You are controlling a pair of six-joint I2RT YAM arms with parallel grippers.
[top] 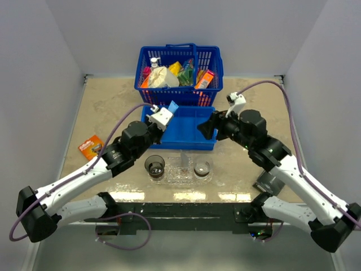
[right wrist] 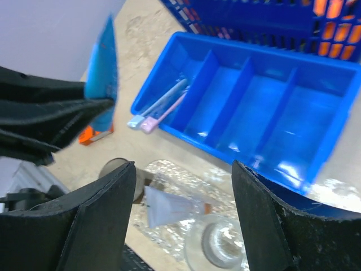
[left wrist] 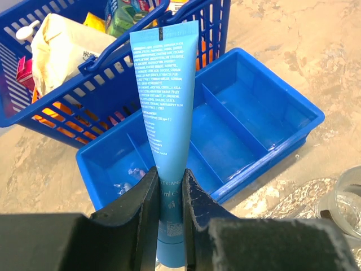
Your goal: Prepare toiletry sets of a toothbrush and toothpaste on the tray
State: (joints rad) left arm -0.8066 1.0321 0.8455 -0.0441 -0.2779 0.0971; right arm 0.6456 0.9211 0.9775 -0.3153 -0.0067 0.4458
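My left gripper (left wrist: pixel 169 172) is shut on a blue toothpaste tube (left wrist: pixel 166 96), which stands up between the fingers above the blue divided bin (left wrist: pixel 254 113). In the top view that gripper (top: pixel 163 118) hangs over the bin's left end. Two toothbrushes (right wrist: pixel 161 107), one pale blue and one pink, lie in the bin's left compartment with their heads over the rim. The clear bumpy tray (top: pixel 177 177) lies in front of the bin, and a pale toothpaste tube (right wrist: pixel 169 206) lies on it between two smoky cups (top: pixel 154 165) (top: pixel 201 168). My right gripper (right wrist: pixel 183 169) is open and empty above the bin's right end.
A blue handled basket (top: pixel 179 74) full of packets and a white pump bottle stands behind the bin. An orange pack (top: pixel 90 147) lies on the table at the left. A grey object (top: pixel 268 182) sits by the right arm.
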